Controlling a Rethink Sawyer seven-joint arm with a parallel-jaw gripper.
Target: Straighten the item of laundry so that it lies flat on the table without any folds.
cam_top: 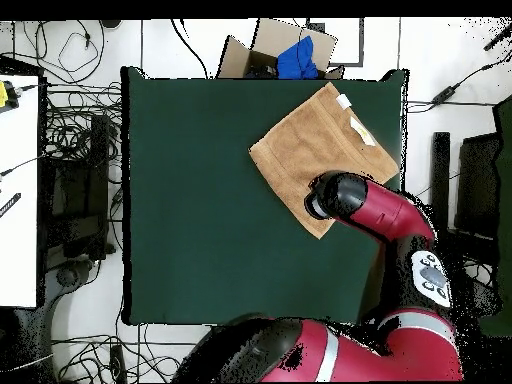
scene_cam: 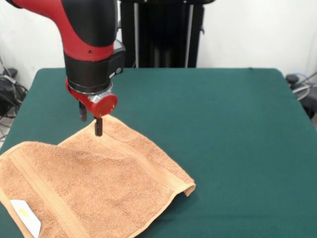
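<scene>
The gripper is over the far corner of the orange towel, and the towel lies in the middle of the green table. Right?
Not quite. The gripper is at that corner, but the towel lies near a table corner, reaching the edges, as the overhead view shows.

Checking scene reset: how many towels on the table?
1. The peach-orange towel lies at a corner of the green table, white tag up, one edge curled. The gripper is at its far corner. None seem hidden.

cardboard box (cam_top: 250, 52), blue cloth (cam_top: 297, 58) in it, floor cables (cam_top: 70, 120), white desk (cam_top: 18, 190)
</scene>
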